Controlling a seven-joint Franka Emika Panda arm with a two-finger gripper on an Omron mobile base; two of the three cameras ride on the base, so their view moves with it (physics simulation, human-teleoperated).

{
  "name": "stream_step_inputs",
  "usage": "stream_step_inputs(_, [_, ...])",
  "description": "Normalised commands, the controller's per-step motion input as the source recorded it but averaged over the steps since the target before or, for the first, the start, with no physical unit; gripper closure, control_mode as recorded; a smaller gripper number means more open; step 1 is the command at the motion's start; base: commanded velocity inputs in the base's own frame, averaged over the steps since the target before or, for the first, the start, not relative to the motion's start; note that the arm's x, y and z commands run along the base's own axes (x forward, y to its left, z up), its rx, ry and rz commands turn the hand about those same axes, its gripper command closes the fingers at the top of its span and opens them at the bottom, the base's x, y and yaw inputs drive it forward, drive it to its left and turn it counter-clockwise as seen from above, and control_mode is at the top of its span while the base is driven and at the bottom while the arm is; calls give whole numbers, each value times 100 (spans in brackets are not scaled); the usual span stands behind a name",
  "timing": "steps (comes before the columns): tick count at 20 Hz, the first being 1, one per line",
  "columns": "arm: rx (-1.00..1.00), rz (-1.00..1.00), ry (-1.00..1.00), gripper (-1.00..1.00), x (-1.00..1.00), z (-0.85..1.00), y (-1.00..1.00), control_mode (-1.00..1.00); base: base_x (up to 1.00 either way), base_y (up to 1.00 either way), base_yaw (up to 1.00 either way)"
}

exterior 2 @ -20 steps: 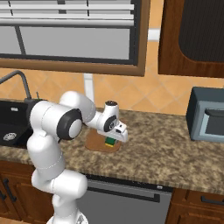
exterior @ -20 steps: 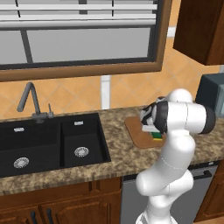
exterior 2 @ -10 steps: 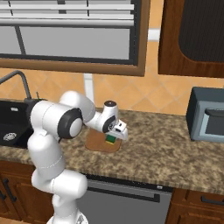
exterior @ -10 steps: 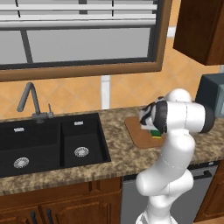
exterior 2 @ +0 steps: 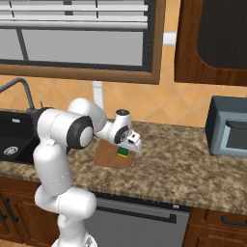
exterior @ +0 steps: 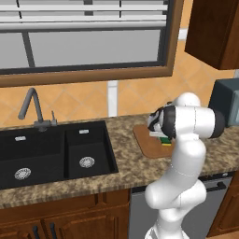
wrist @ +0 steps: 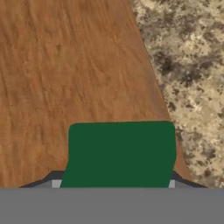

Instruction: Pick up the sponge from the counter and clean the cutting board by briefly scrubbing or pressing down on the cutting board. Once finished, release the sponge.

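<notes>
— Where is the sponge [exterior 2: 124, 151]?
— On the board [exterior 2: 107, 157], near its right edge, green face up, long axis across the pincer [exterior 2: 126, 150].
— The pincer?
— Clamped on the sponge, over the bench [exterior 2: 193, 169].

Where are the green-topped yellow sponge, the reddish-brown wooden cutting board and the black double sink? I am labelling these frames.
green-topped yellow sponge [wrist: 120, 153], hand view, its dark green top.
reddish-brown wooden cutting board [exterior: 145, 140], left base view, bare wood near its left edge.
black double sink [exterior: 88, 144], left base view, right basin's floor.
</notes>
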Motion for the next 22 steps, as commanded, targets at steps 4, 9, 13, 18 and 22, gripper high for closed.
stream_step_inputs(4, [0, 0, 0, 100, 58, 13, 0, -100, 0, 0, 0])
stream_step_inputs(9, [0, 0, 0, 100, 48, -7, 0, -100, 0, 0, 0])
stream_step_inputs(13, [0, 0, 0, 100, 7, -64, 0, -100, 0, 0, 0])
stream_step_inputs(18, [0, 0, 0, 100, 37, 4, 0, -100, 0, 0, 0])
stream_step_inputs(22, [0, 0, 0, 100, 62, 1, 0, -100, 0, 0, 0])
